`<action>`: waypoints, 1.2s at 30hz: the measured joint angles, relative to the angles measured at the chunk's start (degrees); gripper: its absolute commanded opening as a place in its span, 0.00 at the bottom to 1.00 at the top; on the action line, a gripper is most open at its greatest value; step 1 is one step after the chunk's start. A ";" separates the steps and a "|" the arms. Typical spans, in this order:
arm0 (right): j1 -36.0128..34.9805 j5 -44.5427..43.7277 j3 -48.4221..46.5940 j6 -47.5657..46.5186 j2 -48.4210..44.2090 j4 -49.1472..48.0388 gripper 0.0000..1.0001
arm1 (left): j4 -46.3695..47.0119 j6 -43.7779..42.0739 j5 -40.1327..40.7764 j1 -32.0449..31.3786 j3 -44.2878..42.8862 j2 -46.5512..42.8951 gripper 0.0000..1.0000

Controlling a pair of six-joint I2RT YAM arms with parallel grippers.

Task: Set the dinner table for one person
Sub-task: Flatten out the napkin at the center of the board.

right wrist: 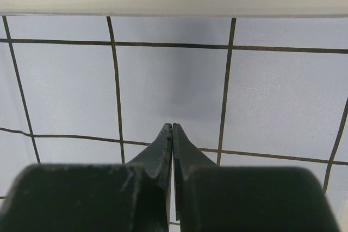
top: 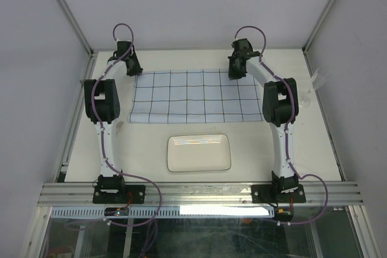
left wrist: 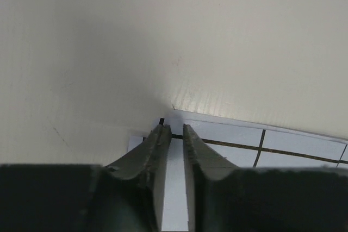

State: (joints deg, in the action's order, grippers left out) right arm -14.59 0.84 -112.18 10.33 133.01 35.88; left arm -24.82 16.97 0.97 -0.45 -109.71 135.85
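Both at cloth (top: 196, 96): left tool (left wrist: 174, 127) ajar, right tool (right wrist: 172, 126) closed.

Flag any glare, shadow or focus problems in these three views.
Top external: even light, only a bright strip of glare under the near rail and a faint sheen on the plate. Left wrist: the left gripper is close and soft-focused, with a diffuse shadow on the table beside it. Right wrist: the cloth grid is sharp; a soft shadow sits ahead of the dark right gripper.
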 measured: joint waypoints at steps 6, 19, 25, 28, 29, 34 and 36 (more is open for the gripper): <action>0.00 0.04 0.00 0.00 0.00 0.02 0.00 | 1.18 -0.33 0.26 0.00 0.63 -0.22 0.53; 0.00 0.02 0.00 0.00 0.00 0.02 0.00 | 0.76 -1.57 2.51 -0.70 0.83 -0.42 0.41; 0.04 0.02 0.00 -0.04 0.00 0.02 0.00 | -0.24 -1.68 3.54 -0.87 -0.11 0.09 0.33; 0.13 0.00 0.00 -0.17 0.00 0.02 0.00 | -0.63 -1.81 3.82 -1.27 -1.07 0.70 0.32; 0.15 0.00 0.00 -0.20 0.00 0.02 0.00 | -0.66 -1.86 4.11 -1.40 -1.29 0.85 0.31; 0.35 0.02 0.00 -0.22 0.00 0.02 0.00 | -0.90 -2.64 5.44 -2.23 -2.62 1.79 0.23; 0.46 0.02 0.00 -0.22 0.00 0.00 0.00 | -0.96 -2.89 6.21 -2.56 -3.43 2.36 0.16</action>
State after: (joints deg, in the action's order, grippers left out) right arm -14.13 0.86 -112.18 10.11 133.01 35.88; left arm -25.78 14.09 7.18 -3.01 -113.14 138.21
